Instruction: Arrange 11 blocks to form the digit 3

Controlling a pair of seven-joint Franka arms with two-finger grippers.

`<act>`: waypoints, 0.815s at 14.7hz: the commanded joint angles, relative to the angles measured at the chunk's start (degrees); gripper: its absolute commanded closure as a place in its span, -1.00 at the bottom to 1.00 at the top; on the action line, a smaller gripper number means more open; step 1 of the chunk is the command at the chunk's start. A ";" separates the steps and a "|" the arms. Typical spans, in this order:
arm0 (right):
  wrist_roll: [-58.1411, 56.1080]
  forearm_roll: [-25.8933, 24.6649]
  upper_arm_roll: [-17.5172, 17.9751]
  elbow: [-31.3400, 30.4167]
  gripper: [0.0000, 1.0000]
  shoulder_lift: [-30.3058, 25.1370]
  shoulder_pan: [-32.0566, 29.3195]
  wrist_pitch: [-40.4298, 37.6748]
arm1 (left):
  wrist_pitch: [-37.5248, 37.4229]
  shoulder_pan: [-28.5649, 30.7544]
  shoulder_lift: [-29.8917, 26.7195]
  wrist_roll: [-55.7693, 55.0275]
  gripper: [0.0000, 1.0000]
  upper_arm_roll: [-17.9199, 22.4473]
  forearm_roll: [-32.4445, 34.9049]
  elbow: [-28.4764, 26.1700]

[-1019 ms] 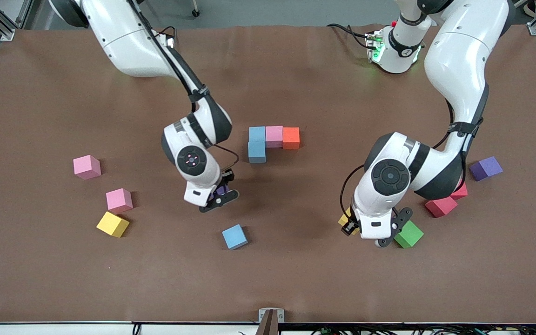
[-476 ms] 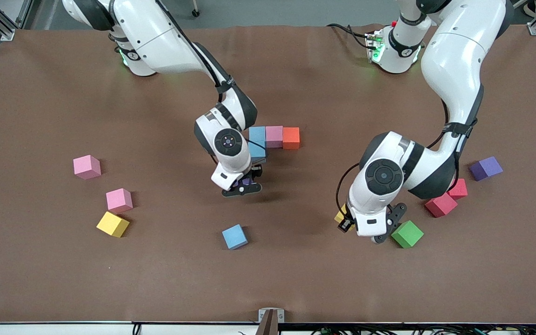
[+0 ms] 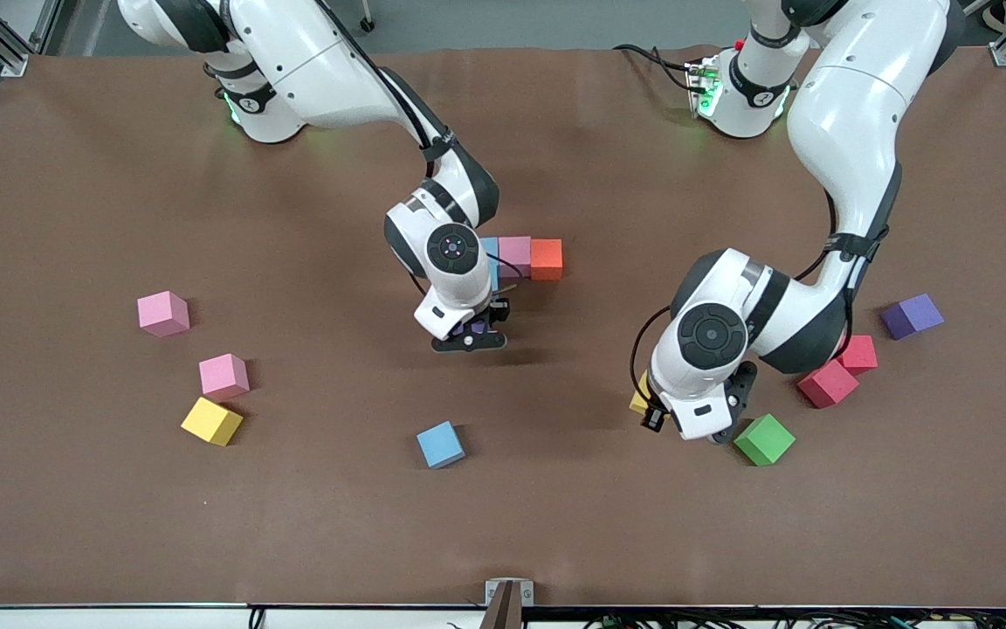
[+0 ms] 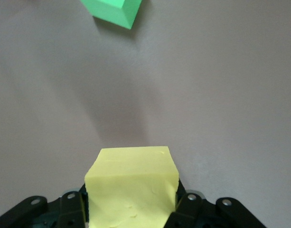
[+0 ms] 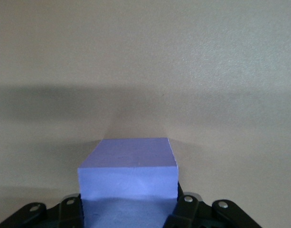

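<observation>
My right gripper (image 3: 471, 336) clamps a purple block (image 5: 128, 183) above the table (image 3: 75, 175), just beside the started digit 3 (image 3: 516, 258) of light blue, pink and orange cubes. My left gripper (image 3: 686, 419) clamps a yellow block (image 4: 131, 190) near the green block (image 3: 764, 438).
</observation>
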 commanded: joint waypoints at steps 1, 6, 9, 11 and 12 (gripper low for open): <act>3.33 0.49 -0.13 -0.53 0.76 0.81 1.48 0.59 | -0.47 0.41 -2.15 -4.53 0.92 -0.91 -0.47 -3.60; 3.33 0.40 -0.13 -0.71 0.75 0.90 2.28 0.59 | 0.50 0.41 -5.84 -9.54 0.89 -1.00 -0.47 -10.03; 3.33 0.14 -0.22 -0.80 0.72 0.90 2.54 0.50 | 0.50 -0.55 -5.85 -12.54 0.89 -1.09 -0.47 -10.29; 3.33 0.14 -0.13 -0.80 0.68 0.90 2.54 0.50 | 0.50 -1.09 -5.76 -13.76 0.88 -1.09 -0.30 -10.29; 3.33 0.14 -0.13 -0.80 0.66 0.90 2.45 0.50 | -0.02 -1.09 -5.93 -14.29 0.88 -1.09 -0.21 -10.38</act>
